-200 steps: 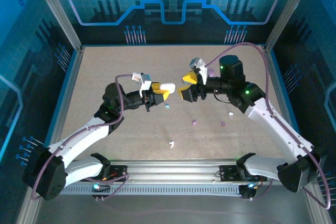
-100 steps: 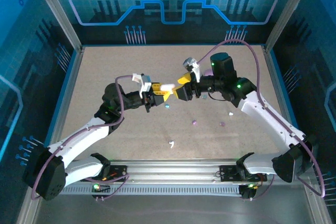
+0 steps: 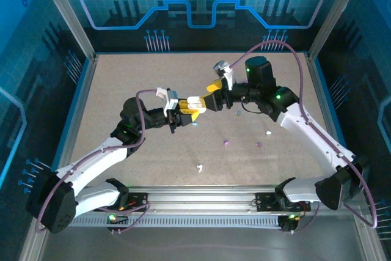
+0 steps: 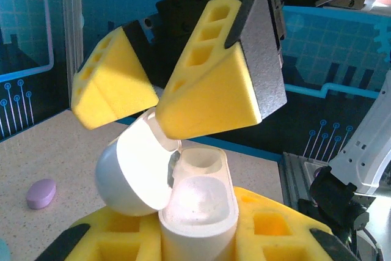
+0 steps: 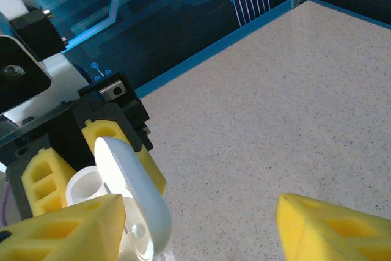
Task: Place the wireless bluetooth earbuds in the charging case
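Left end effector (image 3: 190, 108) clenched on white glossy pebble-shaped charging case (image 4: 198, 209), held above speckled beige tabletop (image 3: 122, 90), lid (image 4: 131, 175) flipped up. Right end effector (image 4: 162, 99) released, yellow foam pads (image 4: 214, 96) spread either side of lid edge, one touching it. Earbuds loose on tabletop: teal bud (image 3: 194, 124) just under case, light purple bud (image 3: 225, 143) and white bud (image 3: 199, 167) nearer arm bases.

No legible text, label, brand, number or sign is found. The charging case (image 4: 198, 209), seated between the left fingers (image 4: 293, 224), is plain white. The back wall (image 3: 201, 4), beyond both pairs of fingers, carries a gear outline and circuit-style lines, with no characters.
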You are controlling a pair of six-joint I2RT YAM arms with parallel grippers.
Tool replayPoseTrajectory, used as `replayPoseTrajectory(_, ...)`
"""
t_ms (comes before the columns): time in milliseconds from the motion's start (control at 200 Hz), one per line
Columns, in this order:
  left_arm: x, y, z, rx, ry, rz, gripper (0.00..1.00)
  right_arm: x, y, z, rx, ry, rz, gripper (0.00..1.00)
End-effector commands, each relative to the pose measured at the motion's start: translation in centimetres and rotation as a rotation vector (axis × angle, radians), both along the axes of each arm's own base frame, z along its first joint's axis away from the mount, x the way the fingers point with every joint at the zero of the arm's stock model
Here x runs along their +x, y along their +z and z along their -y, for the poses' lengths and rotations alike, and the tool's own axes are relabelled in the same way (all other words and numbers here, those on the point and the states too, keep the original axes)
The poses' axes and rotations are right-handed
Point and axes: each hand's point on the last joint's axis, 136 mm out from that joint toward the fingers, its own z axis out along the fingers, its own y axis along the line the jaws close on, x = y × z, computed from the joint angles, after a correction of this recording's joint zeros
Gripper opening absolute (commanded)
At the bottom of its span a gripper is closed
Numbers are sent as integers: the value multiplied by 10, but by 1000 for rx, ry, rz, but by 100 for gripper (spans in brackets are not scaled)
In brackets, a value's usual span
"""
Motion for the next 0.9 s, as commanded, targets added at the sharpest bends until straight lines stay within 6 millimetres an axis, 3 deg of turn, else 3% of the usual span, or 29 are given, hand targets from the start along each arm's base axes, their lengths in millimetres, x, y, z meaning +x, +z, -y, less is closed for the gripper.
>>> replayPoseTrajectory(0,-9,8,0,-5,-24,60,19,4,13,0,20,-10,17,68)
replayPoseTrajectory(150,-1,4,-4,-1,38,57,20,-4,31,3,60,-9,41,71)
replayPoseTrajectory(245,7,0,-9,3,102,58,20,-10,50,15,88,-66,88,75)
replayPoseTrajectory(340,13,-3,-17,3,171,64,20,-3,60,44,88,-259,123,77)
replayPoseTrajectory(435,16,-5,-23,-5,219,76,20,9,52,89,80,-506,93,72)
replayPoseTrajectory(515,16,-7,-25,-16,230,80,20,20,27,133,52,-699,-3,67)
replayPoseTrajectory(590,13,-8,-24,-23,218,77,20,28,-14,179,-13,-903,-163,58)
replayPoseTrajectory(730,11,-11,-24,-31,206,68,20,18,-92,238,-106,-1139,-455,52)
replayPoseTrajectory(800,9,-12,-24,-36,203,66,20,10,-121,246,-126,-1168,-547,50)
replayPoseTrajectory(896,8,-13,-27,-42,209,61,20,4,-149,227,-124,-1057,-651,49)
